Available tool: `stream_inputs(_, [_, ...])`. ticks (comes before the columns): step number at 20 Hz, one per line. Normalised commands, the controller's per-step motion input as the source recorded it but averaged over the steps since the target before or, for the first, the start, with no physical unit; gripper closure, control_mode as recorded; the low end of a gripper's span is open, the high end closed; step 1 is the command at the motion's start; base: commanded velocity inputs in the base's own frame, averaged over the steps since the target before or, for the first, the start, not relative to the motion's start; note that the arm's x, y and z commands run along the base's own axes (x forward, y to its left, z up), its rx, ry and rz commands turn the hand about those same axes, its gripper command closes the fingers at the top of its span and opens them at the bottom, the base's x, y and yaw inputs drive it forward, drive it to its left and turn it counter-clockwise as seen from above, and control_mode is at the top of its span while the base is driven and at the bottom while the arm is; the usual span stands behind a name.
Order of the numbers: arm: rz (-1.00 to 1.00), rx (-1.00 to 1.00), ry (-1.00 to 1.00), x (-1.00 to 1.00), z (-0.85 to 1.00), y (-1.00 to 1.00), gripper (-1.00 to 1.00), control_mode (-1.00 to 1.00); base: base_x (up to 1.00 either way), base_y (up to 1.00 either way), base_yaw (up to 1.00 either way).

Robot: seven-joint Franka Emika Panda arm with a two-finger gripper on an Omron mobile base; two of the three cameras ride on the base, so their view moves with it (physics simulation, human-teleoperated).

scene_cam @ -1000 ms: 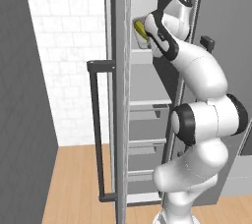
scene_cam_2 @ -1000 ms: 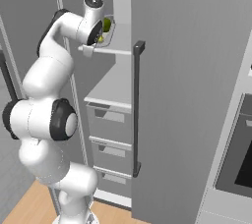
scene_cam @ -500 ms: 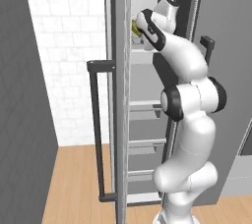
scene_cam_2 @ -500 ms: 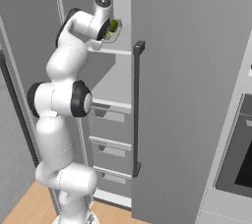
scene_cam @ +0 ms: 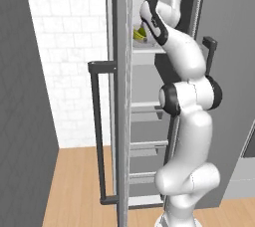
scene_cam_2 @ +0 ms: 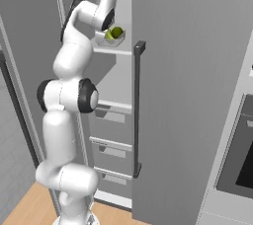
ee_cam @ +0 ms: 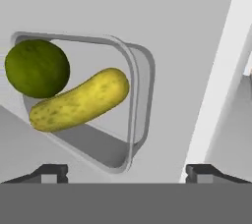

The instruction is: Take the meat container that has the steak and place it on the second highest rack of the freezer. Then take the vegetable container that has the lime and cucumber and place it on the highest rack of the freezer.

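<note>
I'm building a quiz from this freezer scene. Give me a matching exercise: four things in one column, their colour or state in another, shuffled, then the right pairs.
Things:
1. lime
2. cucumber
3. vegetable container
4. claw

Descriptions:
A. yellow-green, curved
B. open, tips wide apart
C. pale grey tray holding both items
D. dark green, round

Pairs: 1-D, 2-A, 3-C, 4-B
</note>
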Motion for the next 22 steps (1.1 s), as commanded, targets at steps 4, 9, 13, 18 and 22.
stream_inputs(4, [0.19, -0.01, -0.15, -1.0, -0.44, -0.21, -1.0, -1.0, 0.0, 0.0, 0.0])
stream_inputs(9, [0.24, -0.07, -0.25, -1.0, -1.0, -0.01, -1.0, -1.0, 0.0, 0.0, 0.0])
stream_inputs(13, [0.23, -0.19, -0.35, -1.0, -1.0, -0.03, -1.0, -1.0, 0.0, 0.0, 0.0])
stream_inputs(18, [0.44, -0.44, -0.25, -1.0, -0.7, -0.28, -1.0, -1.0, 0.0, 0.0, 0.0])
stream_inputs(22, [0.64, -0.48, -0.06, -0.75, -0.11, -0.41, -1.0, -1.0, 0.0, 0.0, 0.0])
